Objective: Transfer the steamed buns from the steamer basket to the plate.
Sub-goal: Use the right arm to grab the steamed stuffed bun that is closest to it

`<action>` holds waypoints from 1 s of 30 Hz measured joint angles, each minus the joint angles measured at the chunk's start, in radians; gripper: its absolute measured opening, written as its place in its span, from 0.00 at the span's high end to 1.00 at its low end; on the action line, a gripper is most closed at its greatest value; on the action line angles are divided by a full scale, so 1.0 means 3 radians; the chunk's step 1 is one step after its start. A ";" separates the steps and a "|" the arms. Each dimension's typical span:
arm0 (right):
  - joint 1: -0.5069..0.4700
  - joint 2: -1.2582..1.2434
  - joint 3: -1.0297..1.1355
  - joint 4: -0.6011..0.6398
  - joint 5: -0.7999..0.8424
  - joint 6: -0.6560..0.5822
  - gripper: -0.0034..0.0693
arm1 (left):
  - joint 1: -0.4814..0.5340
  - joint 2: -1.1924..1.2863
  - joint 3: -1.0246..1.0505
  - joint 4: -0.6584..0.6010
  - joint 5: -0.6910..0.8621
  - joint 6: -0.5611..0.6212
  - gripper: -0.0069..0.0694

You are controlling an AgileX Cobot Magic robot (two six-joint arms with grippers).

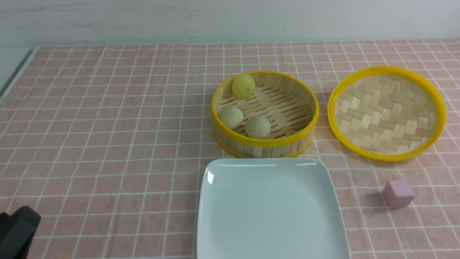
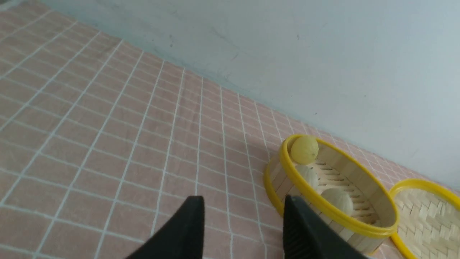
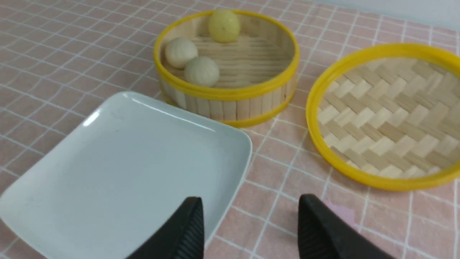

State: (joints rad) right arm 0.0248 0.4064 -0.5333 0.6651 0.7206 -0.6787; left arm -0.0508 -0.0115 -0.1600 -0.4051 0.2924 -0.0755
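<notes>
Pink cube (image 1: 398, 193) (right of plate (image 1: 269, 212))

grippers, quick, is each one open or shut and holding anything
Left gripper: open, holding nothing.
Right gripper: open, holding nothing.

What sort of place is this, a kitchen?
Probably a staged test table, not a kitchen: pink checked tablecloth, bare white wall, round bamboo steamer basket with yellow rims, glossy white square plate.
</notes>
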 joint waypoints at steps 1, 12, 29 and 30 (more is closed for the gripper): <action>0.0000 0.0047 -0.0039 0.0015 0.0000 -0.0022 0.45 | 0.0000 0.0005 -0.0021 0.0000 0.0004 0.0003 0.43; 0.0000 0.1565 -0.1274 0.0275 0.0736 -0.0511 0.45 | 0.0000 0.1177 -0.0796 -0.0017 0.0430 0.0608 0.39; 0.0793 0.3465 -0.2810 -0.0181 0.1195 -0.0656 0.45 | 0.0000 0.1748 -0.1073 -0.0398 0.0477 0.1199 0.40; 0.0815 0.3465 -0.2810 -0.0207 0.1187 -0.0648 0.45 | 0.0000 0.1748 -0.1073 -0.0397 0.0485 0.1201 0.40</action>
State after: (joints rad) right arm 0.2694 1.4459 -1.3765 0.6028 1.0767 -0.8732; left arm -0.0508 0.5127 -0.4820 -0.5242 0.4380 0.2848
